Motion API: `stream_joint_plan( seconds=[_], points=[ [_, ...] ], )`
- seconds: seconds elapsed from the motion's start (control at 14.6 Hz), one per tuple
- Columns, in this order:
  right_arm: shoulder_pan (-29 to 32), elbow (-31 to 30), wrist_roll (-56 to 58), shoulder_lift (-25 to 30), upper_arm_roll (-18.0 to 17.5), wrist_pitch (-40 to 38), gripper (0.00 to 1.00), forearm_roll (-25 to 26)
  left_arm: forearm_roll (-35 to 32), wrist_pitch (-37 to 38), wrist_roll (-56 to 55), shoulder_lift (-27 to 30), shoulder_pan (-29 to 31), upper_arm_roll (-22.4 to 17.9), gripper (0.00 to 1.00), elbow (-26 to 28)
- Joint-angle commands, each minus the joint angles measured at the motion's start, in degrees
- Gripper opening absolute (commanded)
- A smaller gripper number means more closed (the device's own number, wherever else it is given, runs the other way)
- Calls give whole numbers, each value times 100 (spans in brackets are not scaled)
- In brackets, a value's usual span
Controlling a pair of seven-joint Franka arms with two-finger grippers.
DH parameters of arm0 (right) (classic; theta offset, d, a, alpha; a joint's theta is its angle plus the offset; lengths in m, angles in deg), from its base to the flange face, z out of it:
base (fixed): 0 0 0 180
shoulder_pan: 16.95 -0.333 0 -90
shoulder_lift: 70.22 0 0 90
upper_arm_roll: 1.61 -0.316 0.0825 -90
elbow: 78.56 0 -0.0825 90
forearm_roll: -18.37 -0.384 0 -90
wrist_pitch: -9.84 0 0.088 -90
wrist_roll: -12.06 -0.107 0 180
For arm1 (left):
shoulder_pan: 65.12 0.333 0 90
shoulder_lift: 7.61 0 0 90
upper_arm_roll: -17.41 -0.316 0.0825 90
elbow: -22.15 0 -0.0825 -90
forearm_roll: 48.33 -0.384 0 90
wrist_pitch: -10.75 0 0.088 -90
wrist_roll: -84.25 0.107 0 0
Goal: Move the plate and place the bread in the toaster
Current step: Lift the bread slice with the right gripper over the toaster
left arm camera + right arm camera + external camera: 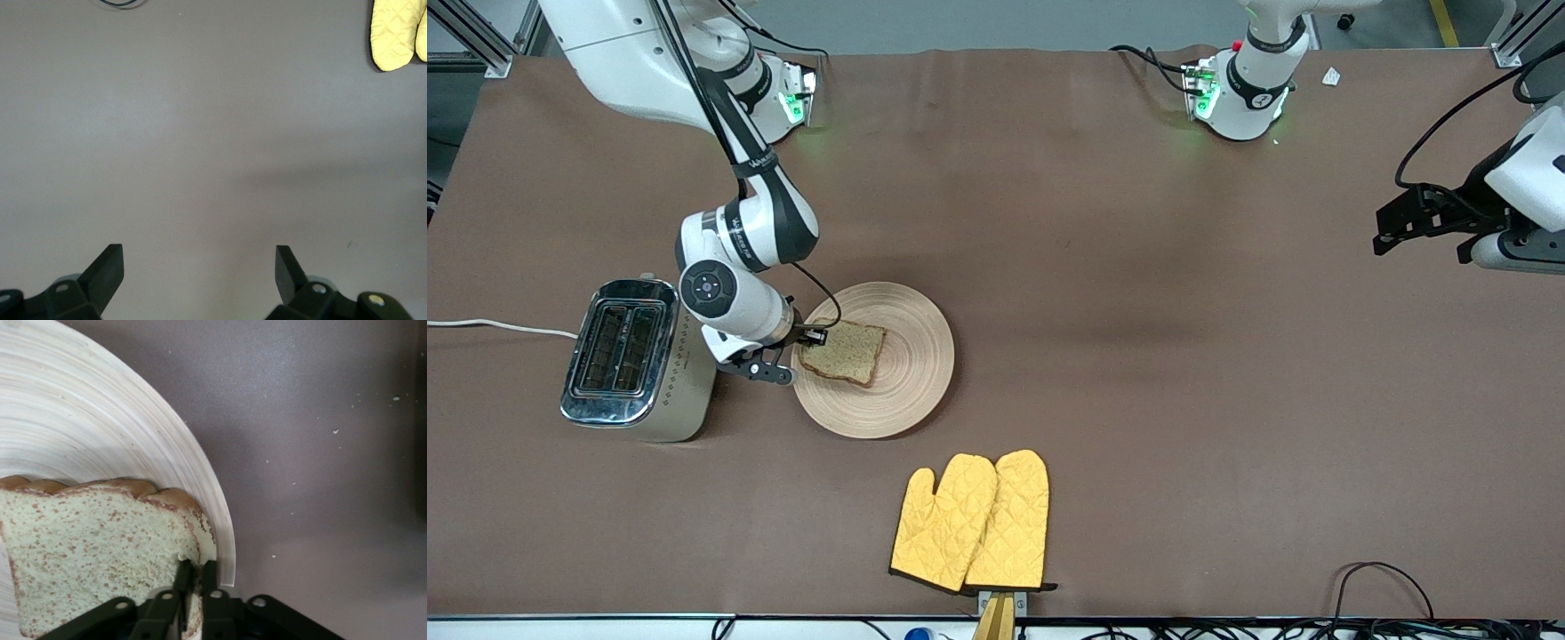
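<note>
Right gripper [193, 580] pinched on the bread [843, 352] edge nearest the toaster [636, 360], slice lying on the plate [911, 391] beside it, a grip for lifting into a slot. Left gripper [199, 275] spread wide, waiting well apart from the toaster

two yellow oven mitts [971, 523] on the brown table [1183, 356].

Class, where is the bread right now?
The bread lies on the plate, beside the toaster, its edge pinched by the right gripper.
</note>
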Motion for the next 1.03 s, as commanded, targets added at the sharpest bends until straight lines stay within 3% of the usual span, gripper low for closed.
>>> stream_joint_plan(
  seconds=[0.0,0.41,0.96],
  points=[
    [-97,99,-223,26,27,-141,0,23,9,-138,-71,-50,12,5,100,53],
    [-132,1653,-171,26,35,-2203,0,207,18,-147,-54,-50,47,-4,100,53],
    [-229,3219,293,34,27,-4244,0,2060,18,-147,-27,-59,153,-4,100,53]
  ],
)
